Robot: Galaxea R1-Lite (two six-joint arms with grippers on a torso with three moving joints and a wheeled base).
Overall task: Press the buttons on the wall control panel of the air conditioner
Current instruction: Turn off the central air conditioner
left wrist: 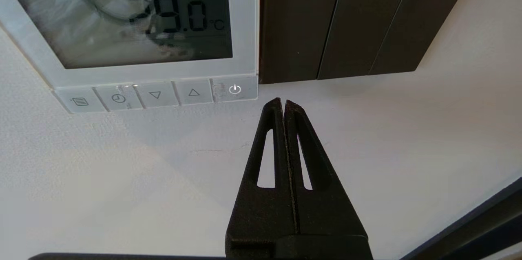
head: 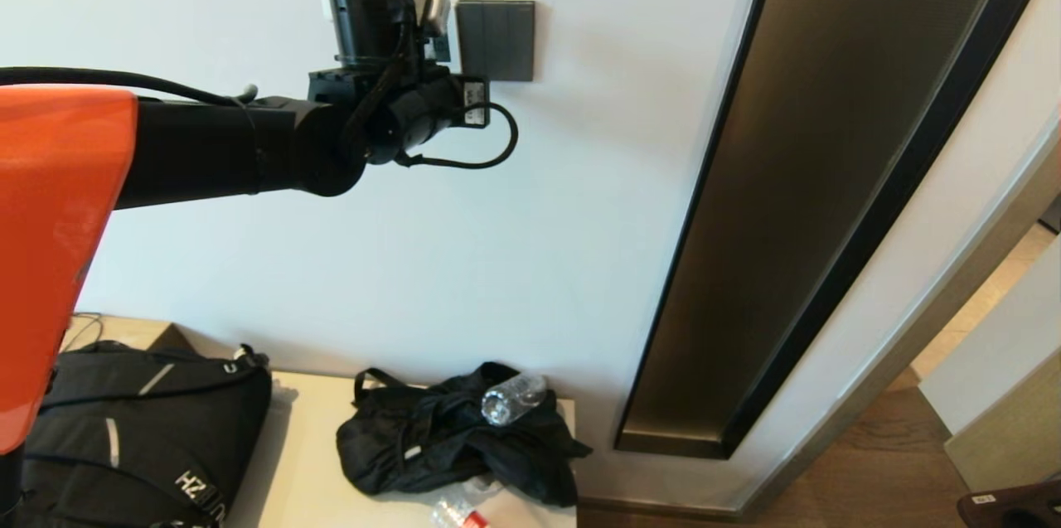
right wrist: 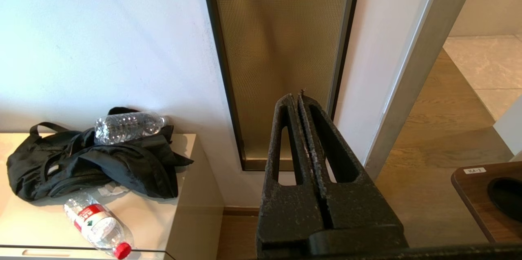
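White plastic framed the control panel [left wrist: 134,27] on the wall, its button row [left wrist: 157,96] along the lower edge, just beside a dark switch plate [left wrist: 346,19]. We kept the left claw [left wrist: 284,105] pressed together into one narrow tip, just short of the power button [left wrist: 235,89], likely so it would press that alone. Our right claw [right wrist: 299,98], also pressed together, hung idle in open air.
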